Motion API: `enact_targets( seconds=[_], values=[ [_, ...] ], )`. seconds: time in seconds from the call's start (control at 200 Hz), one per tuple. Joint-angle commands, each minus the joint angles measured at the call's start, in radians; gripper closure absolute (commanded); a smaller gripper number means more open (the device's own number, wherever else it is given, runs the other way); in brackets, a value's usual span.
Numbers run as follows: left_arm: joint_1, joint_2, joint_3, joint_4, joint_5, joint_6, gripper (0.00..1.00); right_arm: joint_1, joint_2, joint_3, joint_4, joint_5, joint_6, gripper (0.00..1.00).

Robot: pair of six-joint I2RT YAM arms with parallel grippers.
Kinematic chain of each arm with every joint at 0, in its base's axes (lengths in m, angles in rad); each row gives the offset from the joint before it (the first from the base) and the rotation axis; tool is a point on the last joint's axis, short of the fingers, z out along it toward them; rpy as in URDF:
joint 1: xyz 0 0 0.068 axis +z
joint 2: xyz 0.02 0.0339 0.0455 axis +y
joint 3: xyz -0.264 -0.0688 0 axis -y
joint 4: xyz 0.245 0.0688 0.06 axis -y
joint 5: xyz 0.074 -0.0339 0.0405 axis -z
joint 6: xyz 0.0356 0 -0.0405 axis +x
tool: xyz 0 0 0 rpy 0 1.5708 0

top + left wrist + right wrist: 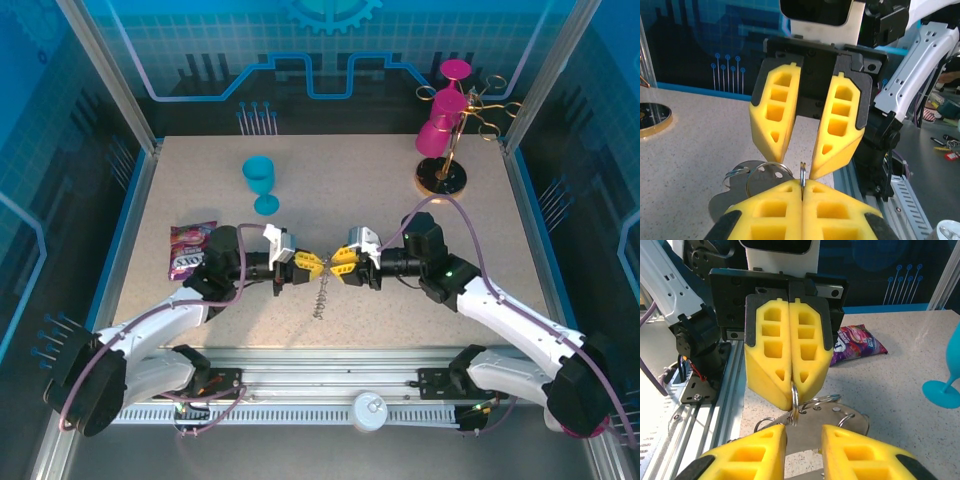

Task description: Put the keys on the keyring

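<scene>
My left gripper (pixel 312 262) and right gripper (pixel 340 262) meet tip to tip above the middle of the table. The left gripper (pixel 803 184) is shut on the keyring's small metal ring (pixel 802 172), held edge-on. That ring (pixel 795 401) hangs from the left fingers (pixel 770 365) in the right wrist view. A flat grey metal piece (pixel 840 422) with holes and more rings hangs beside it, and a coil-like string of metal rings dangles below. My right gripper (pixel 804 432) is open, its fingers (pixel 777 115) standing either side of the ring. The keys are out of view.
A blue goblet (pixel 262 182) stands behind the grippers and a purple snack bag (pixel 190 250) lies at the left. A gold wire stand (pixel 445 140) with pink cups is at the back right. The metal rail (pixel 330 385) runs along the near edge.
</scene>
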Motion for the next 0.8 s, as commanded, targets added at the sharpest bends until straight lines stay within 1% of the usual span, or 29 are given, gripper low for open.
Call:
enact_targets(
  seconds=[0.0,0.38,0.52,0.63,0.71,0.775,0.796],
  values=[
    [-0.007,0.019,-0.014,0.145,-0.005,-0.074,1.0,0.006,-0.001,-0.02,0.045,-0.025,0.02,0.75],
    [-0.007,0.037,-0.013,0.172,-0.004,-0.088,1.0,0.017,0.03,-0.012,0.125,-0.052,0.06,0.75],
    [-0.007,0.038,-0.013,0.171,-0.002,-0.089,1.0,0.018,0.039,-0.01,0.158,-0.057,0.073,0.77],
    [-0.007,0.039,-0.013,0.172,-0.002,-0.089,1.0,0.018,0.045,-0.004,0.167,-0.061,0.078,0.82],
    [-0.007,0.039,-0.013,0.174,-0.001,-0.089,1.0,0.018,0.052,-0.003,0.177,-0.068,0.083,0.91],
    [-0.008,0.039,-0.011,0.172,-0.003,-0.091,1.0,0.018,0.055,0.002,0.175,-0.07,0.082,1.0],
    [-0.008,0.038,-0.011,0.171,-0.004,-0.091,1.0,0.018,0.056,0.003,0.172,-0.069,0.081,1.0]
  ],
)
